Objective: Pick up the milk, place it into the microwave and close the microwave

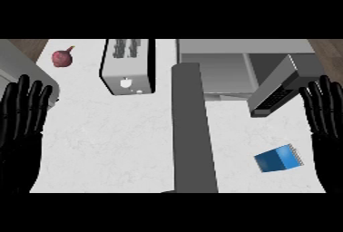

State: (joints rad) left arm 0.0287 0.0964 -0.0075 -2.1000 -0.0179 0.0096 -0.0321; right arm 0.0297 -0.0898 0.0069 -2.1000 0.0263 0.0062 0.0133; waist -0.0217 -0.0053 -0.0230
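**Q:** Where is the milk, and has either robot hand got it?

**A:** No. The small blue milk carton with a white ridged top lies tilted on the pale marbled worktop, toward the lower right. Nothing touches it. The right robot hand stands at the right edge, fingers straight and pointing up, released and holding nothing. The left robot hand shows the same way at the left edge, resting.

**Q:** So which step is this?

**A:** By my reading, the very first: the pick-up is not begun. The right robot hand is the nearer one; it would need to come inward and down over the carton, then curl round its sides.

**Q:** Is the microwave ready?

**A:** The grey box-shaped microwave sits at the top, right of centre. Its long grey door stands swung out at the left, so the cavity looks open for loading. The door lies to the left of the carton and the cavity, so the carry may not need to go around it.

**Q:** What else is there?

**A:** A silver two-slot toaster at top centre-left and a dark red onion at top left. Brown floor shows at the top right corner.
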